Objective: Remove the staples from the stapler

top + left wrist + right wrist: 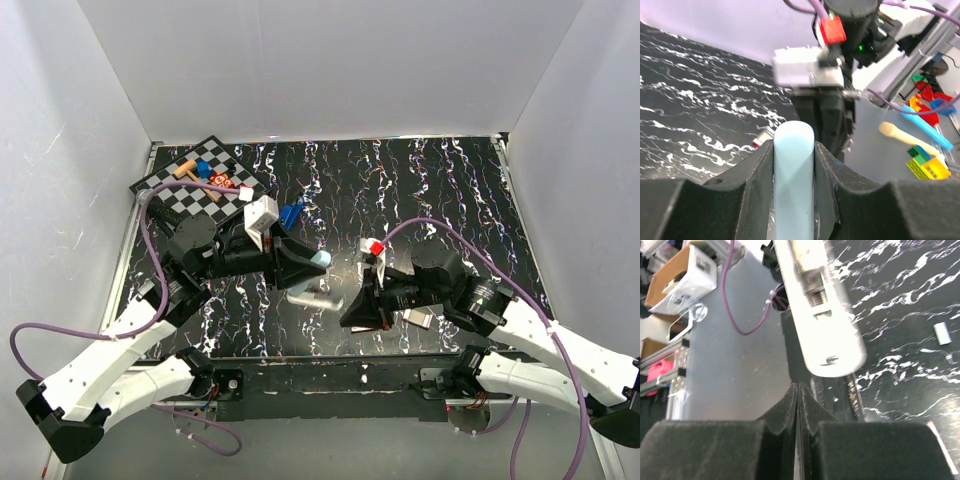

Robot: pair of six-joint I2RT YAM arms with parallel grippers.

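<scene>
My left gripper is shut on a pale light-blue slender piece and holds it off the mat; its rounded tip sticks out between the fingers. A pale elongated part with a metal channel hangs just ahead of my right gripper, which is shut with nothing seen between its pads, well above the mat. A small dark-blue thing lies behind the left wrist, partly hidden. A tiny silver bar of staples lies on the mat.
A checkered board with small coloured blocks sits at the back left. A small tan-white piece lies under the right arm. A small red-and-white thing lies by the right gripper. White walls enclose the black marbled mat.
</scene>
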